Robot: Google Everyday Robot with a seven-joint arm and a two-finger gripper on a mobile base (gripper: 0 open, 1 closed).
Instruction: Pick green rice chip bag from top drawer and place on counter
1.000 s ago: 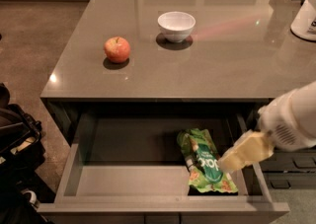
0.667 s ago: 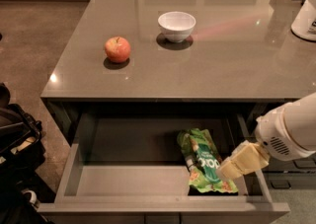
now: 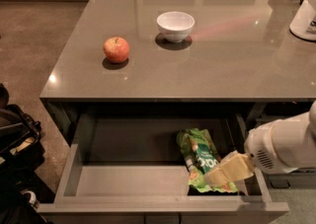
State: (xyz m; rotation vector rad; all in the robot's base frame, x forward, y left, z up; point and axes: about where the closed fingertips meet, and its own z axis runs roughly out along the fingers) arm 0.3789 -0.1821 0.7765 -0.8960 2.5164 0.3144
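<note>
The green rice chip bag (image 3: 202, 158) lies flat in the right part of the open top drawer (image 3: 118, 181). My gripper (image 3: 217, 175) reaches in from the right on a white arm (image 3: 286, 145), and its tan fingers sit over the bag's near end. The counter (image 3: 217, 65) stretches behind and above the drawer.
A red apple (image 3: 116, 49) and a white bowl (image 3: 175, 25) stand on the counter. A white container (image 3: 305, 13) stands at the counter's far right edge. A dark bag or chair (image 3: 15, 144) sits on the floor to the left of the drawer.
My gripper and arm have moved down and left, lower into the drawer, onto the bag's near end. The bag has not moved.
</note>
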